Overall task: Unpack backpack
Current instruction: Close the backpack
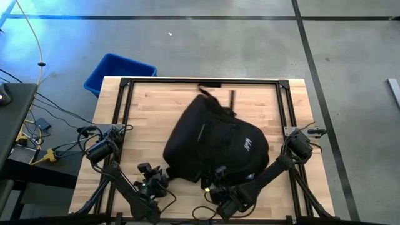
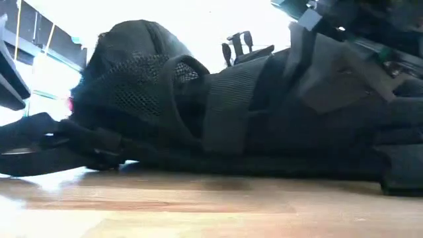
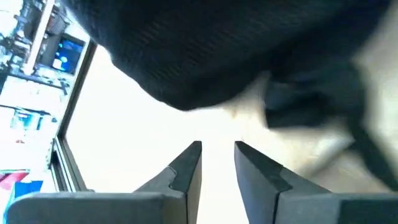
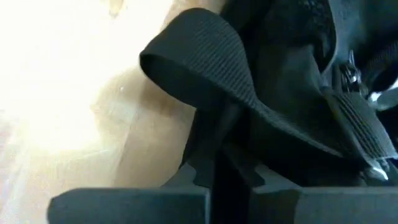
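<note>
Backpack lies mid-tabletop, not yet opened.
Right tool pinches a strap at its near edge; left tool waits beside, narrowly parted. Next, probably: find the zipper.

Lab: taped concrete floor, loose cables

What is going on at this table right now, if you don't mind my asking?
A black backpack lies flat in the middle of the wooden table, apparently not yet opened. The right gripper is at the pack's near edge, shut on one of its black straps. The left gripper hovers open just beside the pack, holding nothing. A blue bin sits beyond the table's far left corner.
</note>
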